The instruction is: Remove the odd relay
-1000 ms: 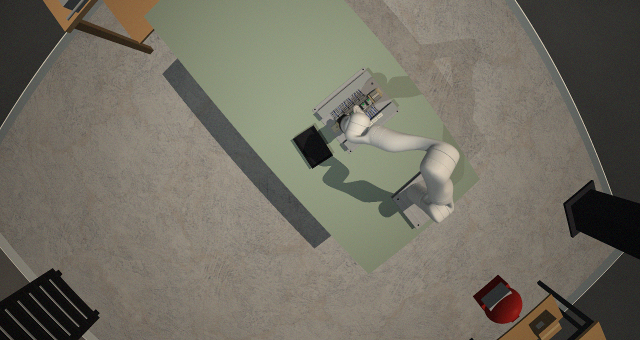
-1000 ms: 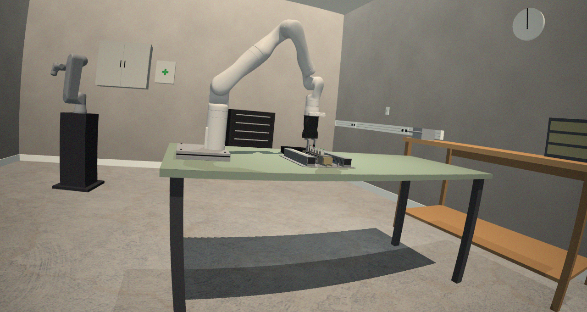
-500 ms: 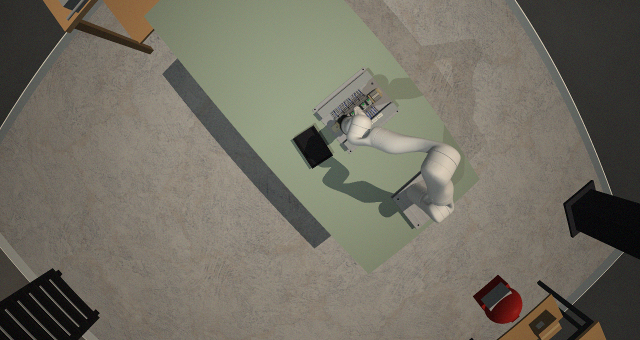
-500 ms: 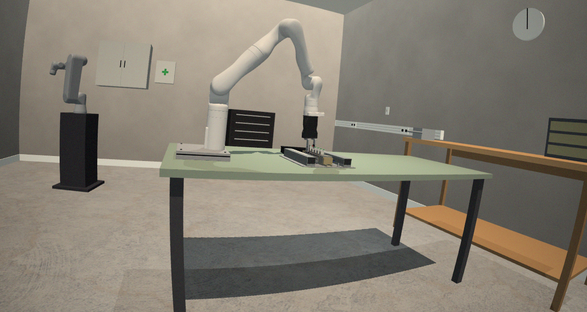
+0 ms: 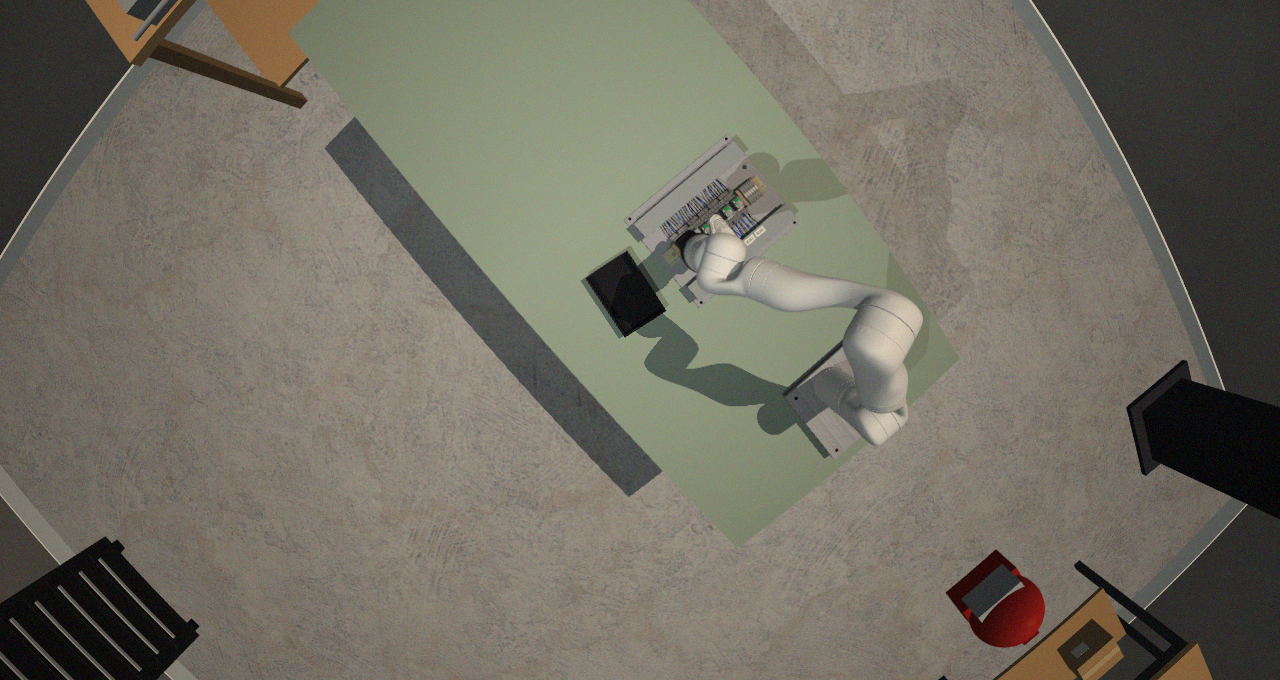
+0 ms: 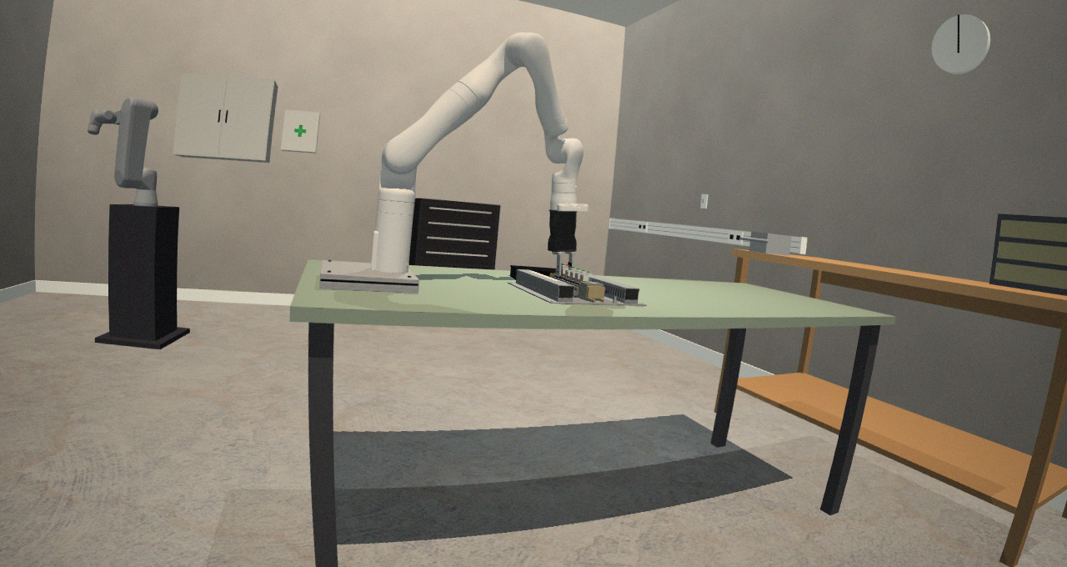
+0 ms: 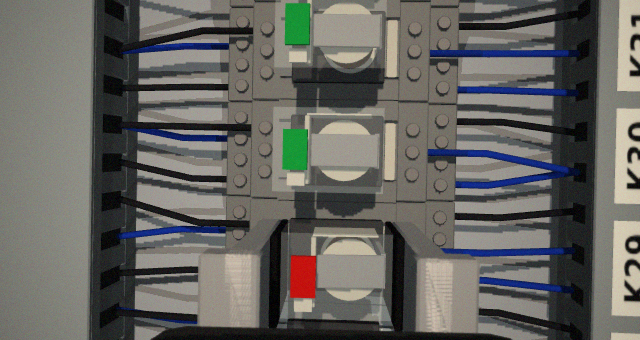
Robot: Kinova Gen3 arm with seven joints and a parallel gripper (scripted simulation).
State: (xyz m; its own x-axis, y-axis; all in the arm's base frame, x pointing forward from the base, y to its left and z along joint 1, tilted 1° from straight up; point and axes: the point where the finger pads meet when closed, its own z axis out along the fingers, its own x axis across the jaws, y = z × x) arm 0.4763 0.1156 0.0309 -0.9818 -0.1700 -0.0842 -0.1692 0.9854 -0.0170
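The white jointed arm [image 6: 448, 108] reaches straight down; its grey two-finger gripper [image 7: 334, 285] clamps the clear red-buttoned relay [image 7: 345, 275], beside the flat black parts tray [image 5: 624, 292].

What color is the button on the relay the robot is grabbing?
Red. The wrist view shows it best, between the end effector fingers.

The arm [image 5: 805, 286] hides part, perhaps half, of the relay panel [image 5: 684, 188].
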